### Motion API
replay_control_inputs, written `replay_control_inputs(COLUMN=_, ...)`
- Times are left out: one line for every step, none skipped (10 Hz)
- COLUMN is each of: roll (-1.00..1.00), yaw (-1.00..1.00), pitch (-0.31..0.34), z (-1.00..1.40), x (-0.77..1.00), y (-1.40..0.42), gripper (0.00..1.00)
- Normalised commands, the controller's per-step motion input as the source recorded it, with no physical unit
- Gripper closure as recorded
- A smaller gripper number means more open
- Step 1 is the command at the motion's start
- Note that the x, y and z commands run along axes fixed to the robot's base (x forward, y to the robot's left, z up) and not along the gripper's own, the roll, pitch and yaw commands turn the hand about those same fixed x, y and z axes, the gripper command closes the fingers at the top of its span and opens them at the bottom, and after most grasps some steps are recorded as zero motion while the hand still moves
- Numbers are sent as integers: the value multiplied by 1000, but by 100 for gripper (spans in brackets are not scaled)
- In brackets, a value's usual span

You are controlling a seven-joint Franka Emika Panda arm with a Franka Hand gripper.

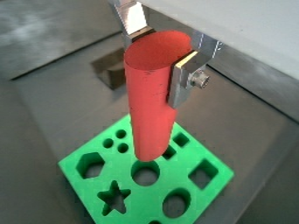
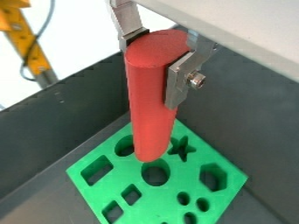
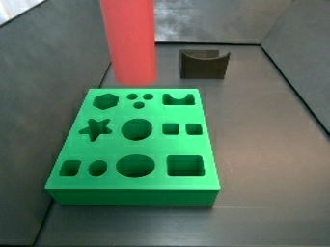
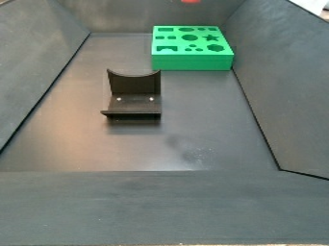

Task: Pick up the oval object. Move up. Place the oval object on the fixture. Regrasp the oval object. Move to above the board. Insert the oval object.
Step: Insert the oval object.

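Gripping the oval object [image 1: 156, 96] upright by its top end, the claw [image 1: 163, 52] hangs above the board [image 1: 208, 188], peg pointed downward for insertion, fixture [image 4: 133, 94] empty.

The oval object [image 1: 153, 92] is plain smooth red, clamped upright between the gripper's [image 1: 165, 54] flat silver plates. Below it the board [image 3: 80, 181] is bright green, its cutouts a darker green inside. The fixture [image 4: 133, 94] is dark grey-brown on a matt dark grey floor [image 4: 193, 144].
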Motion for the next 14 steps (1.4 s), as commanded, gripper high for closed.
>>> replay_control_inputs(roll=186, yaw=-611, pitch=-27, z=-423, x=0, y=-340, gripper=100)
replay_control_inputs(roll=270, yaw=-440, pitch=0, z=-363, x=0, y=-391, gripper=100)
replay_control_inputs(roll=297, yaw=-86, pitch=19, z=-234, x=94, y=-423, gripper=100)
replay_control_inputs(roll=253, yaw=0, pitch=44, z=-151, x=174, y=-397, gripper=100)
replay_control_inputs(roll=199, yaw=26, pitch=96, z=-43, x=266, y=-303, gripper=100)
replay_control_inputs(roll=34, yaw=0, pitch=24, z=0, x=103, y=-114, gripper=100)
replay_control_inputs(roll=30, yaw=0, pitch=49, z=0, x=77, y=-57, gripper=100)
replay_control_inputs(roll=0, yaw=-86, pitch=27, z=-291, x=111, y=-34, gripper=100)
replay_control_inputs(roll=-183, yaw=-57, pitch=94, z=-286, x=211, y=-37, gripper=100)
replay_control_inputs(roll=-216, yaw=0, pitch=194, z=-143, x=300, y=-3, gripper=100)
replay_control_inputs(roll=-149, yaw=126, pitch=257, z=-77, x=326, y=-11, gripper=100)
replay_control_inputs(roll=-77, yaw=234, pitch=244, z=-54, x=303, y=-34, gripper=100)
replay_control_inputs(roll=-40, yaw=354, pitch=183, z=-49, x=194, y=-80, gripper=100)
replay_control_inputs(roll=0, yaw=426, pitch=116, z=-49, x=89, y=-69, gripper=100)
